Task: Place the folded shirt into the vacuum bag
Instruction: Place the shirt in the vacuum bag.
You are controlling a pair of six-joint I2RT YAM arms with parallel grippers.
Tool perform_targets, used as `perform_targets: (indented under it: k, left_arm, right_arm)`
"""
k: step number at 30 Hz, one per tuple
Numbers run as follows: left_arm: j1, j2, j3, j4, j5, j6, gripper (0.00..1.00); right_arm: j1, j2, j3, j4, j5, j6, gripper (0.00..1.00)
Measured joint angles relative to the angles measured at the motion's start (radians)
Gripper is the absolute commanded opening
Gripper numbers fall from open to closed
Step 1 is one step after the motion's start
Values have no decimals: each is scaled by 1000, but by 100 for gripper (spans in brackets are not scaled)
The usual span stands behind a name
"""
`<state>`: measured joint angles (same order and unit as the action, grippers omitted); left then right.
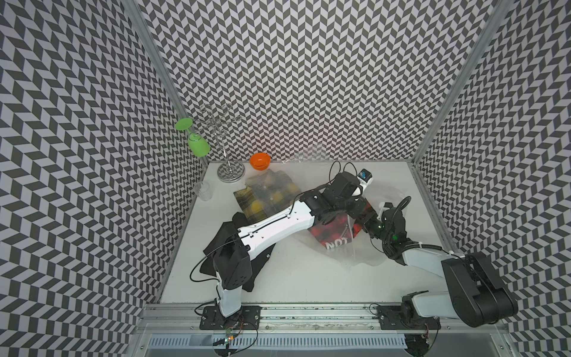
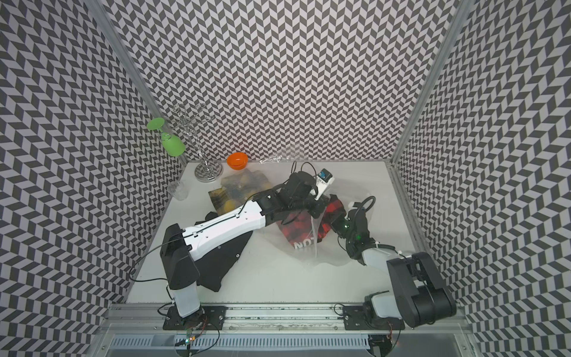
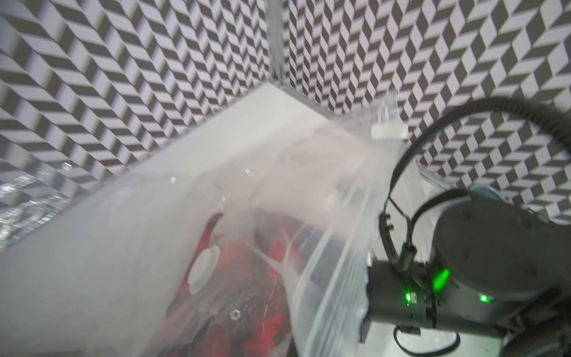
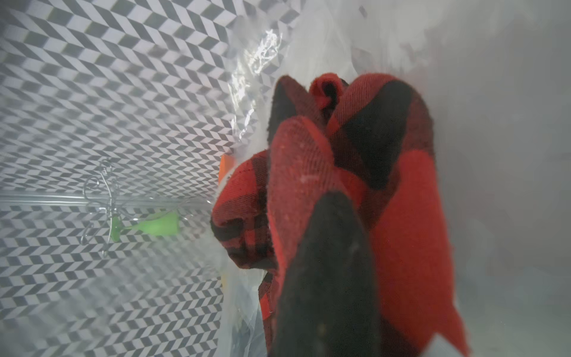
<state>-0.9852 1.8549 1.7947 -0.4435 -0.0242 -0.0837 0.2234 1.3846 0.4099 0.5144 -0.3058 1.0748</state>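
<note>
Your right jaws grasp the fuzzy red-black plaid folded shirt (image 4: 401, 216), lettered "NOT", inside the crinkly clear vacuum bag (image 3: 154, 231); left jaws clenched.

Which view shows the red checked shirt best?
The right wrist view: the shirt is close and sharp. Both top views show it partly under the left arm; the left wrist view blurs it behind the vacuum bag.

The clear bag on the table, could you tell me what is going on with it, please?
Both arms are packing a red plaid shirt into the vacuum bag. The left hand is shut and seems to hold the bag's mouth up. The right hand reaches inside the bag and grips the shirt. The shirt shows through the plastic, bunched rather than flat.
</note>
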Motion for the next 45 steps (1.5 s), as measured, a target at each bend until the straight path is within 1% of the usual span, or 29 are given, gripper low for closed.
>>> perform_targets:
  k: [3, 6, 9, 13, 16, 18, 19, 20, 21, 23, 24, 27, 30, 34, 38, 40, 42, 45]
  left_arm:
    - [-17, 0, 72, 1, -38, 19, 0]
    - [-33, 0, 100, 0, -64, 36, 0]
    - [-39, 0, 95, -8, -68, 39, 0]
    - [-43, 0, 53, 3, -47, 34, 0]
    - [-49, 0, 11, 9, -22, 21, 0]
    - [-56, 0, -11, 17, -5, 12, 0]
    - [-60, 0, -22, 24, 0, 9, 0]
    - [-62, 0, -35, 34, 3, 6, 0]
    - [-62, 0, -52, 46, 6, 3, 0]
    - [-61, -3, -93, 66, 12, -5, 0]
    - [-59, -6, -117, 77, 16, -8, 0]
    - [-47, -15, -177, 94, 35, -24, 0]
    - [-35, -15, -193, 107, 47, -38, 0]
    - [-25, -17, -193, 125, 58, -44, 0]
    - [-19, -17, -193, 133, 65, -46, 0]
    - [-19, -17, -193, 133, 68, -46, 0]
    - [-19, -17, -191, 133, 74, -47, 0]
    - [-19, -16, -182, 128, 84, -49, 0]
  right_arm:
    - [14, 42, 16, -29, -18, -15, 7]
    - [29, 69, 8, -45, -26, -16, 7]
    - [34, 66, -3, -48, -29, -11, 8]
    - [34, 39, 0, -44, -26, -10, 8]
    - [34, 37, 39, -39, -26, -9, 11]
    - [33, 53, 84, -29, -26, -8, 18]
    - [33, 69, 107, -21, -26, -10, 25]
    - [31, 93, 130, -11, -31, -8, 36]
    - [29, 121, 148, 1, -37, -12, 44]
    - [27, 156, 154, 12, -50, -16, 55]
    - [26, 164, 145, 10, -55, -19, 59]
    - [26, 163, 102, -7, -74, -24, 64]
    - [26, 138, 71, -42, -95, -35, 66]
    - [26, 59, 14, -68, -134, -38, 67]
    - [32, -2, -77, -60, -181, -17, 69]
    - [51, -13, -116, -63, -190, -3, 69]
    - [88, -18, -137, -66, -192, 11, 65]
    - [134, -14, -141, -43, -193, 34, 52]
